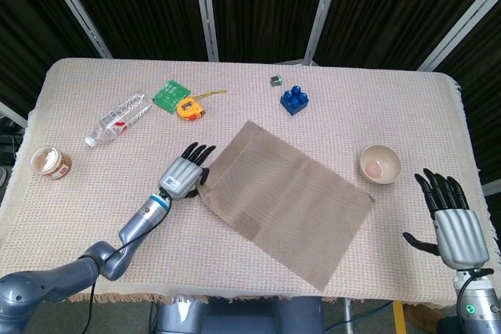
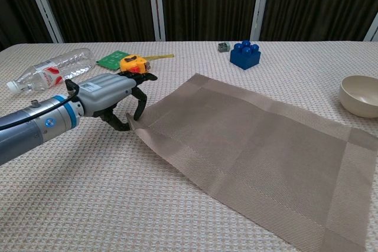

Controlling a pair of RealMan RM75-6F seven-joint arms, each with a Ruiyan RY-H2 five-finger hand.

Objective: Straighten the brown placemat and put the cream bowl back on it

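Left hand [image 2: 112, 95]: pinching corner of brown placemat [image 1: 286, 199], for turning it straight.
Right hand [image 1: 454, 224]: released, fingers spread, waiting near cream bowl [image 1: 380, 163].

Brown placemat [image 1: 286, 201] lies flat, skewed diagonally, centre frame, left corner slightly lifted. Cream bowl [image 1: 380, 164] upright, empty, right of centre, just beside the mat.

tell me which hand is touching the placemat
The left hand: its fingers pinch the near left corner of the brown placemat. The right hand hangs open, off to the side beyond the cream bowl.
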